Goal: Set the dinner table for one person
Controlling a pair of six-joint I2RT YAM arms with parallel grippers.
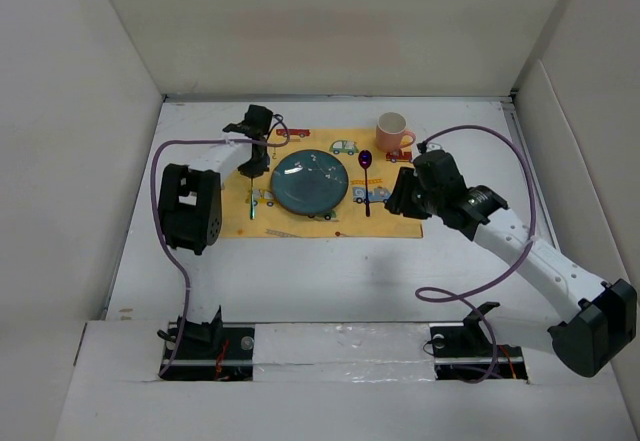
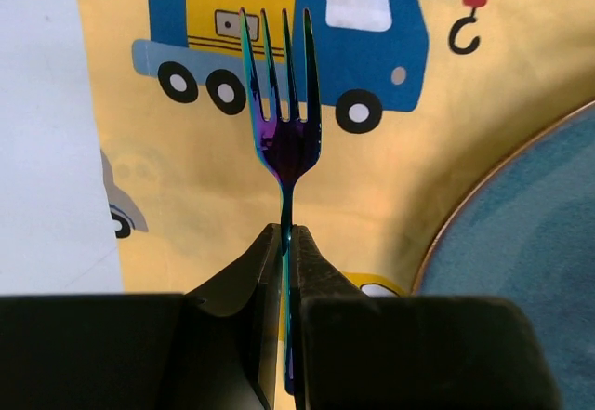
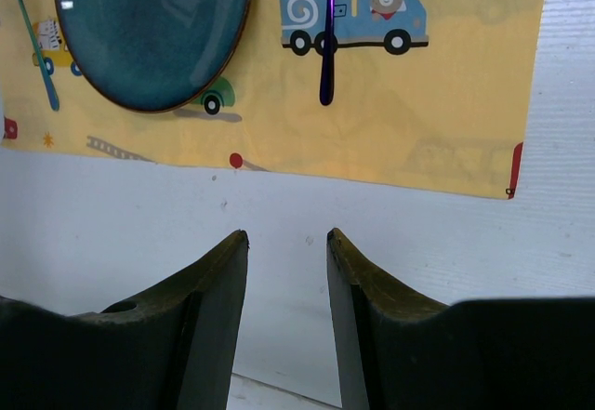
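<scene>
1. The top view is showing the whole dinner table (image 1: 330, 281): a plain white tabletop filling the floor of the pen, with pale panels (image 1: 80, 91) standing around it.
2. A yellow mat (image 1: 300, 223) is lying on the table's far half, carrying a dark teal plate (image 1: 310, 182), with a purple spoon (image 1: 366, 176) to the plate's right and a pink mug (image 1: 392, 132) at the mat's far right corner.
3. Only the left wrist view is making the grip plain: the left gripper (image 2: 286, 233) is clenching the neck of an iridescent fork (image 2: 286, 145), tines pointing away, over the mat (image 2: 372, 178) between the bare table (image 2: 46, 150) and the plate's rim (image 2: 530, 243). Whether the fork is touching the mat cannot be told.
4. From above, the left gripper (image 1: 254, 166) is showing only as a dark shape just left of the plate.
5. The right wrist view is showing the right gripper (image 3: 286, 238) gaping with nothing between its jaws, over bare white table (image 3: 418, 233) just short of the mat's near edge (image 3: 418, 122); the plate (image 3: 149, 29), spoon (image 3: 327, 47) and fork handle (image 3: 37, 57) are lying beyond.
6. From above, the right gripper (image 1: 398, 199) is sitting at the mat's right end.
7. The mat's prints are showing up close: a blue and yellow truck, a crane hook, a bear driving a blue truck.
</scene>
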